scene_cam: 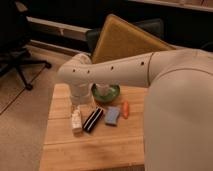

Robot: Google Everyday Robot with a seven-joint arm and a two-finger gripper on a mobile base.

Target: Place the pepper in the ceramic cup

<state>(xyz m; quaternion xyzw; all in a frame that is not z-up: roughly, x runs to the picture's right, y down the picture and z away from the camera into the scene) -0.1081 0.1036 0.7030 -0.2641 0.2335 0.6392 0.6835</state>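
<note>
- Dim, warm light from above; the white arm (120, 75) glows softly, no hard glare.
- The bench's (65, 150) back-left corner is lit.
- Everything's soft and blurry, and the background is nearly black.

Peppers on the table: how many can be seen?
1. The pepper lies right of the blue sponge, near the green bowl. The gripper hangs left of the sponge, jaws open. The arm may hide more.

My arm (120, 75) and gripper (79, 102), over the table's left, look smooth white plastic; the table (100, 150) is matt wood.
</note>
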